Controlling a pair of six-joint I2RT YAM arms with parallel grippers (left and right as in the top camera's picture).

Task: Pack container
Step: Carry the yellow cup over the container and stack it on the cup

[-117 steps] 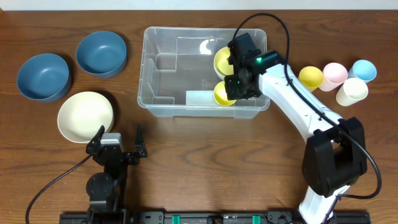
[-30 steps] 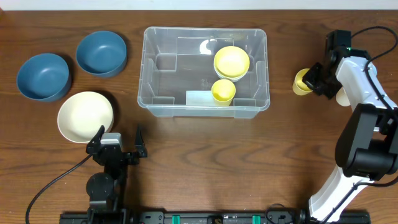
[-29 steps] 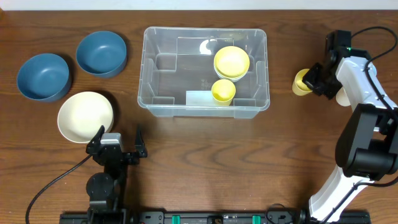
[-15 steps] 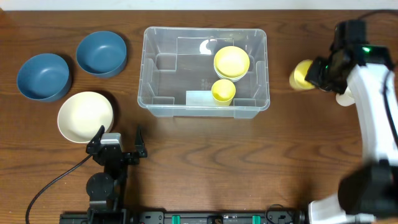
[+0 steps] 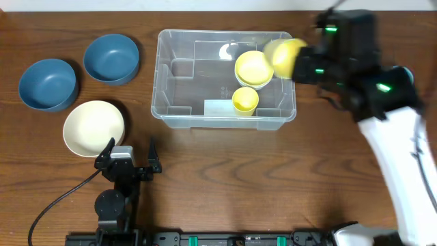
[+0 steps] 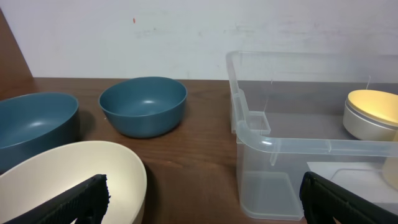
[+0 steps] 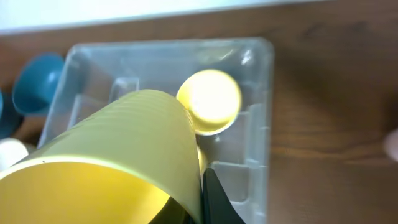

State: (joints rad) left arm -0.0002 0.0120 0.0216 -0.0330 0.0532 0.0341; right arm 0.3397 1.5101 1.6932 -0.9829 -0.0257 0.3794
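The clear container stands at the table's middle back. Inside it are an upright yellow bowl and a yellow cup. My right gripper is shut on another yellow cup and holds it in the air over the container's right end. In the right wrist view this cup fills the lower left, pinched by my right gripper, with the container and the yellow bowl below. My left gripper rests open and empty at the front left.
Two blue bowls and a cream bowl sit left of the container; they also show in the left wrist view. My right arm covers the table's right back.
My right gripper picked up the yellow cup at the table's right side, lifted it and carried it left over the container's right end. The left arm has not moved.
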